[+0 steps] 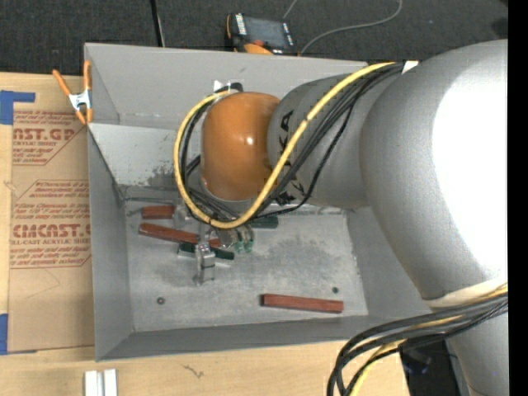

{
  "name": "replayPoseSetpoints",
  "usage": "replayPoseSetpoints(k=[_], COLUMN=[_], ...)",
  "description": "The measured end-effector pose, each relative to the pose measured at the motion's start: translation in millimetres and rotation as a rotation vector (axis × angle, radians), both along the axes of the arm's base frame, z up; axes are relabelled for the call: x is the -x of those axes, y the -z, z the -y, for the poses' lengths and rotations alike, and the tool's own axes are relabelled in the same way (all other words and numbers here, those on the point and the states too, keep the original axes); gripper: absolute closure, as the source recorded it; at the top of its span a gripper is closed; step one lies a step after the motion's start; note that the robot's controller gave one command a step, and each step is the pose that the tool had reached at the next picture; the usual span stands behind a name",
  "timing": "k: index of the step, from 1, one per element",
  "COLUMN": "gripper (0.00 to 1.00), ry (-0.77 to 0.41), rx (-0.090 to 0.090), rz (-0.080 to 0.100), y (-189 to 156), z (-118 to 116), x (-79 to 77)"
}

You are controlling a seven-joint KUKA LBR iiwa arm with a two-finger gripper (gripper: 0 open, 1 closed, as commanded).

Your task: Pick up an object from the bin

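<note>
3 brown sticks (301,304) in 1 bin (106,221); fingers (204,264) beside 2, opening cannot be told.

bin (111,254): grey | lone stick (301,304): reddish-brown | wrist cover (239,143): orange | cable (286,157): yellow | arm (437,163): silver-grey

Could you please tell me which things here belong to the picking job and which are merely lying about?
In the job: gripper; reddish-brown flat stick beside it; grey metal bin.
Lying about: shorter reddish-brown stick behind; lone reddish-brown stick near the front wall.
</note>
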State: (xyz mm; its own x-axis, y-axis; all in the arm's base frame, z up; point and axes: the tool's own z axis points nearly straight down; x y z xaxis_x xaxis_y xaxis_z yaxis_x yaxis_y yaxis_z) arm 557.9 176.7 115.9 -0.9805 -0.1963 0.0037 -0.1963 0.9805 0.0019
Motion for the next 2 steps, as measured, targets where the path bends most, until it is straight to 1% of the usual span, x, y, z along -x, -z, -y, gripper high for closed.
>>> replayPoseSetpoints(k=[1, 2], gripper=[0.00, 1.00], ry=[-0.042, -0.042], rx=[0.000, -0.004], rz=[0.008, 0.019], y=[48.2, 40.6], z=[18.0, 15.4], x=[-35.8, -38.9])
